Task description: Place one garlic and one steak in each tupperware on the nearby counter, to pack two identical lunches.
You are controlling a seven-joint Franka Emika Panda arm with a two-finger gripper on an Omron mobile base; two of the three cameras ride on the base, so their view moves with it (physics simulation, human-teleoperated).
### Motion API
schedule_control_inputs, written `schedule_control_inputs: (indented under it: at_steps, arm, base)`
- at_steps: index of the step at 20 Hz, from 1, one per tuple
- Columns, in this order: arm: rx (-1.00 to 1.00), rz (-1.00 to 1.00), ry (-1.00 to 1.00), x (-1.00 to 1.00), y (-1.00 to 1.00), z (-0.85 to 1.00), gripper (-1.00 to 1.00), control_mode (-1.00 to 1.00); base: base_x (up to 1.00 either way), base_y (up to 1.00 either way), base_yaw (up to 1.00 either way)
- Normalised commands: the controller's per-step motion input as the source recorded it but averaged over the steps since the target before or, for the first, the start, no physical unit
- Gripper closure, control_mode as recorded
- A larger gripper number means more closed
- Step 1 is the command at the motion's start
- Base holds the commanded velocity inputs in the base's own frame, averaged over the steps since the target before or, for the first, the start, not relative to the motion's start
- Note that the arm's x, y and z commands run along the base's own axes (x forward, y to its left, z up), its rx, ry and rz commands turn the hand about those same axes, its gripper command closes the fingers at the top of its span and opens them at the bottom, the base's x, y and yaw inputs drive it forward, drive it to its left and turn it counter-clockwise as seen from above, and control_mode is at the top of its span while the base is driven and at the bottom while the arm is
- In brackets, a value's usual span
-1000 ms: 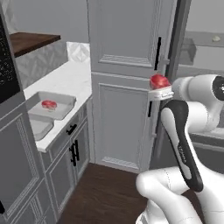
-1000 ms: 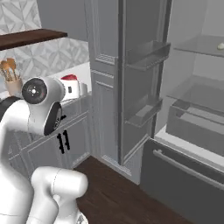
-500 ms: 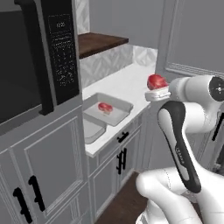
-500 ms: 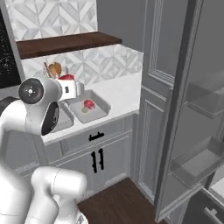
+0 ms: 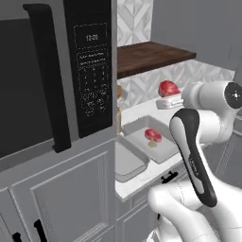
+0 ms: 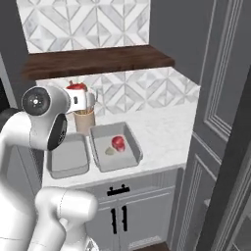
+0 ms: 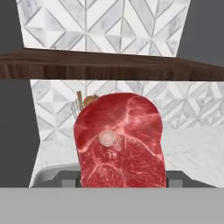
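Carrying a steak (image 7: pixel 119 140) pinched in the gripper (image 6: pixel 77 94), high up, short of the counter's (image 6: pixel 166 130) back edge. Right tupperware (image 6: pixel 131 141) already has steak + garlic; left tupperware (image 6: pixel 68 158) looks empty. Risk: dropping into the wrong one, or clipping the utensil jar (image 6: pixel 84 120).

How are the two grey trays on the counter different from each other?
The right grey rectangular tray holds a red steak and a small pale garlic bulb; the left grey tray holds no food. The right tray sits in the open; the left tray is partly behind the robot's white arm. Both are shallow, lidless, round-cornered, and lie side by side on the white stone counter.
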Motion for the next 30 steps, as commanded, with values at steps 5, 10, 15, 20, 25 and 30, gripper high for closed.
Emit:
schedule_control_inputs:
  at_steps: [5,10,15,20,25,30]
  arm:
    - [0.00,0.00,0.00,0.00,0.00,0.00,1.00,1.00]
    - [0.00,0.12,0.01,0.04,0.00,-0.24,1.00,-1.00]
    - [-0.01,0.24,0.13,0.22,0.01,-0.65,1.00,-1.00]
    - [-0.07,0.25,0.13,0.48,0.05,-0.88,1.00,-1.00]
    - [-0.06,0.26,0.12,0.70,0.11,-0.97,1.00,-1.00]
    - [-0.02,0.25,0.16,0.61,0.22,-0.77,1.00,-1.00]
  base:
    - [0.85,-0.15,0.52]
    - [0.30,-0.04,0.30]
    - [0.00,0.00,0.00]
    - [0.00,0.00,0.00]
    - [0.00,0.00,0.00]
    - [0.00,0.00,0.00]
